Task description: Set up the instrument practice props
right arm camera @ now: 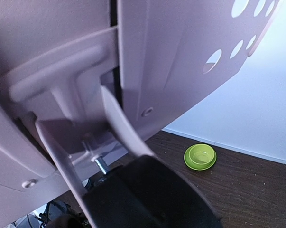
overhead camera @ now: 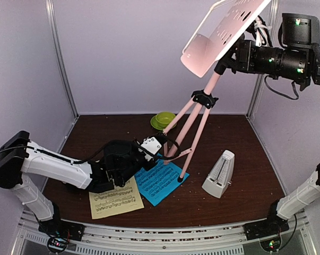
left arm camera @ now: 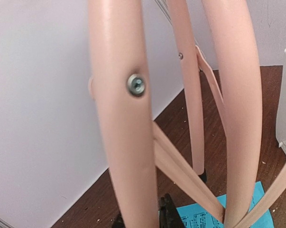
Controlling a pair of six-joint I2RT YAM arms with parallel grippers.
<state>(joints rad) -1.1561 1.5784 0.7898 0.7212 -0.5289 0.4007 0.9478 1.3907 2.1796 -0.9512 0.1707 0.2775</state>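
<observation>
Stand count is one: the pink music stand (overhead camera: 213, 82) leans toward the right wall, its hole-punched desk high above the surface (overhead camera: 239, 138). My right hand (overhead camera: 227, 62) is clamped on the bracket behind the desk. My left hand (overhead camera: 154, 144) is low among the tripod legs, and its fingers (left arm camera: 167, 211) are starting to open behind one leg, holding nothing. One foot hangs above the blue page (overhead camera: 157, 183).

Pages number two. The blue one lies left of centre, and the pale-yellow page (overhead camera: 116, 199) lies just beside it, closer to the near edge and partly under my left arm. I count one white metronome (overhead camera: 219, 174), upright and right of centre, apart from the stand's feet, with bare brown surface out to the right wall.

One green bowl (overhead camera: 163, 120) sits at the far edge by the back wall, and its inside shows only green
</observation>
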